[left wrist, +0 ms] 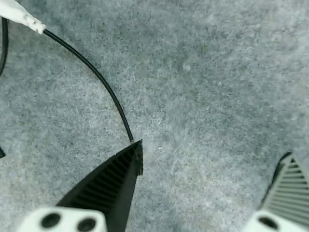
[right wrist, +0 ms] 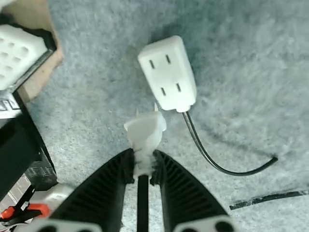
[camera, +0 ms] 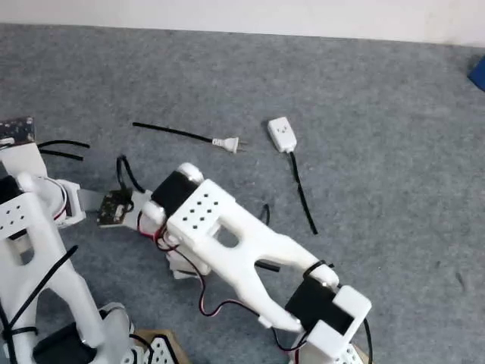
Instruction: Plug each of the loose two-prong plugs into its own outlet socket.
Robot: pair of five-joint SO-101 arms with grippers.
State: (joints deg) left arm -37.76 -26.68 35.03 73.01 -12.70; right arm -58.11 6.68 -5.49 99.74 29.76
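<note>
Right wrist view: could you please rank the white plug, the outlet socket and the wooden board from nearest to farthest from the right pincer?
1. The white plug: clamped in the right pincer.
2. The outlet socket: just ahead of the plug's prongs.
3. The wooden board: farthest, set apart from both.

On the carpet [camera: 379, 114] a loose plug [camera: 227, 142] lies just left of a socket [camera: 281, 133], not touching it. A second plug [right wrist: 145, 128], between the right gripper's [right wrist: 141, 162] fingers [right wrist: 111, 179], lies just beside a second socket [right wrist: 166, 72].

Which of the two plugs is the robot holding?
The plug in the right gripper, beside a socket; the other plug lies free on the carpet.
</note>
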